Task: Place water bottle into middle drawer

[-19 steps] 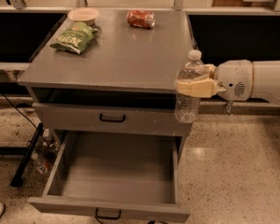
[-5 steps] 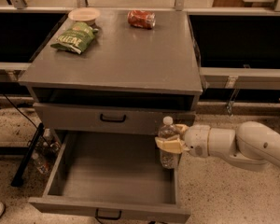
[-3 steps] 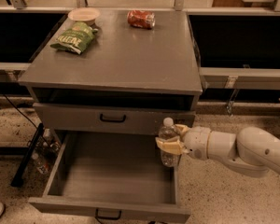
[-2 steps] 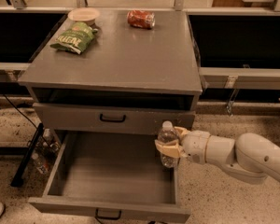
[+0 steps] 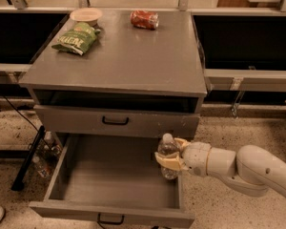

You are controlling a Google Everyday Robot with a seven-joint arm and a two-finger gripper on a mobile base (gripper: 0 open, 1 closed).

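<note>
— Where the end effector (image 5: pixel 166 160) is concerned, what is recorded?

— It is found at the right-hand side of the middle drawer (image 5: pixel 109 175), carried on the white arm (image 5: pixel 248 168), which is extended in from the right. Its tan fingers (image 5: pixel 163 162) are clamped about the water bottle (image 5: pixel 168 146), which is held upright.

— And where is the bottle placed in relation to the drawer?

— The drawer is pulled out, and the bottle is held over its tray just beside the right wall. Whether the base is touching the tray floor cannot be determined.

— What else is noted?

— The drawer front above (image 5: pixel 115 120) is shut. On the bench (image 5: pixel 133 61), a green snack bag (image 5: pixel 76 38), a pale bowl (image 5: pixel 86 15) and a red can (image 5: pixel 144 19) lying on its side are noted at the rear, well apart from the bottle.
</note>
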